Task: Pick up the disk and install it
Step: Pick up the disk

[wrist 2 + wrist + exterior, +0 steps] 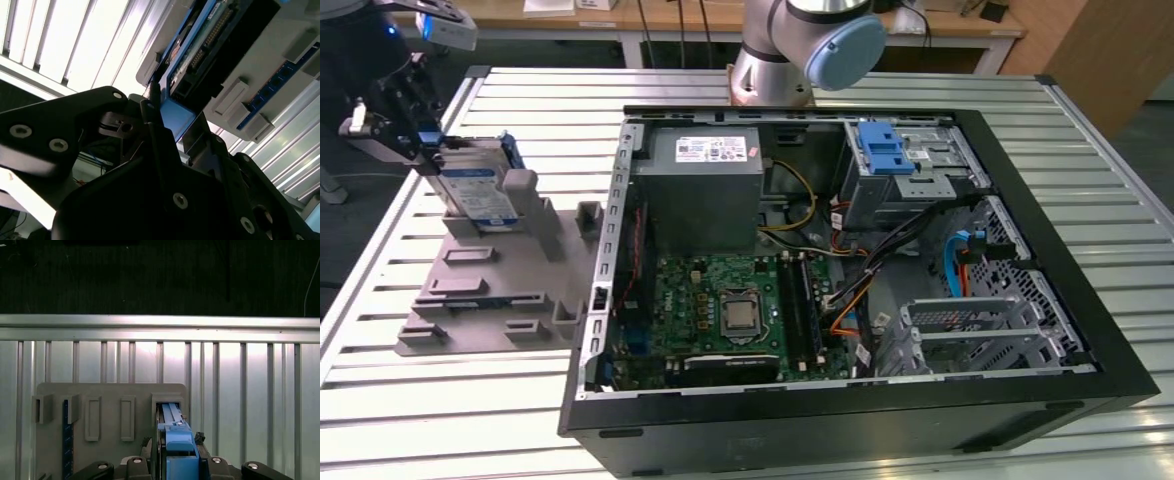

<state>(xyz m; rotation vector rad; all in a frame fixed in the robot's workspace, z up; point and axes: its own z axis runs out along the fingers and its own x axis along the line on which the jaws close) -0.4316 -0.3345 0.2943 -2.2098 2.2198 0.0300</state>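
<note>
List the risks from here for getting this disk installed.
1. The disk stands upright in a slot of the grey fixture, with the gripper at its top. A tilted lift may jam it or drag the fixture along.
2. Loose cables cross the open computer case beside the drive cage. The disk might snag on them on its way in.

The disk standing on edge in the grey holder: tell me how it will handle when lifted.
The disk looks like a rigid metal slab in a blue frame: probably stiff and dense for its size. Standing on edge in the grey holder, it would likely hang upright from the gripper once lifted clear.
</note>
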